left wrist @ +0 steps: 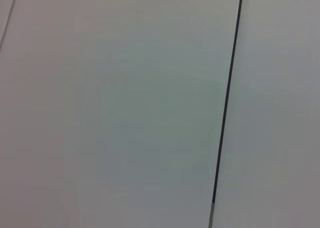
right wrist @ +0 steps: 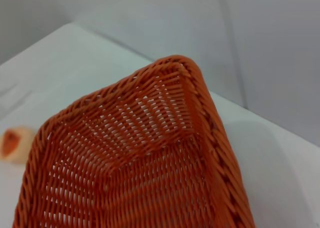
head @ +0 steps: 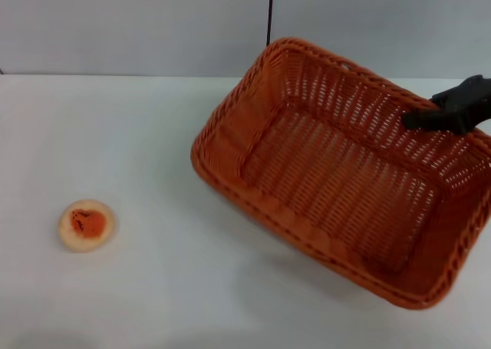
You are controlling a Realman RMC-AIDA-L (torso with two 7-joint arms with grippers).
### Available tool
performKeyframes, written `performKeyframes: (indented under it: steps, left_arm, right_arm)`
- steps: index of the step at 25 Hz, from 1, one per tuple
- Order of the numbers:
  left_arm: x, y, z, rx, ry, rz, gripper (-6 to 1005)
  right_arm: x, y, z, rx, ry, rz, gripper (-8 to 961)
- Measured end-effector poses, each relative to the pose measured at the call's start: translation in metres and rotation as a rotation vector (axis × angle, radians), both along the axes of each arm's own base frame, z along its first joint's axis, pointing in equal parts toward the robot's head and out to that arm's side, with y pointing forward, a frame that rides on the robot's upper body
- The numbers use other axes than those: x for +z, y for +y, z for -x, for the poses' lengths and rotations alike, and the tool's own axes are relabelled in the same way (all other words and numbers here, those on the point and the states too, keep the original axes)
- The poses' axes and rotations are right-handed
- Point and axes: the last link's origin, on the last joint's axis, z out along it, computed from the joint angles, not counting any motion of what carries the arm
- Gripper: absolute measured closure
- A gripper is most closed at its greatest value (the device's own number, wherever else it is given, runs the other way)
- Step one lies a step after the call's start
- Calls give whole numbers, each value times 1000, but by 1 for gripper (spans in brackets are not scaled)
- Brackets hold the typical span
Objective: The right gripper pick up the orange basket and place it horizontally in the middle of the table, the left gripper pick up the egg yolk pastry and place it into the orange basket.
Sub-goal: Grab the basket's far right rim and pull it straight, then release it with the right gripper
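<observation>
The orange basket (head: 337, 172) hangs tilted above the right half of the white table (head: 138, 134), casting a shadow under its near edge. My right gripper (head: 414, 120) comes in from the right and is shut on the basket's far right rim. The right wrist view looks down into the basket (right wrist: 140, 163) toward one corner. The egg yolk pastry (head: 87, 225) lies flat on the table at the near left, well apart from the basket, and shows again past the basket's rim as the pastry (right wrist: 12, 144). My left gripper is out of view.
A grey wall with a dark vertical seam (head: 270, 11) rises behind the table's far edge. The left wrist view shows only that wall and its seam (left wrist: 227, 97). Bare tabletop lies between the pastry and the basket.
</observation>
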Motion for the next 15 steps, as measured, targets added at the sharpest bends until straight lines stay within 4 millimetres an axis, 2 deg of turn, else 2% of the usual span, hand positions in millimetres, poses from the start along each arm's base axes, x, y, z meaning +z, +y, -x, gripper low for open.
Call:
performKeyframes:
  steps: [8,15]
  left_arm:
    - [2,-10,1,2,11,-13,209]
    - [3,-14,2,7,21,-10,210]
  right_arm:
    - [11,-4,9,235,-121,-11,791]
    - [11,-1,15,446,-174,-15,791]
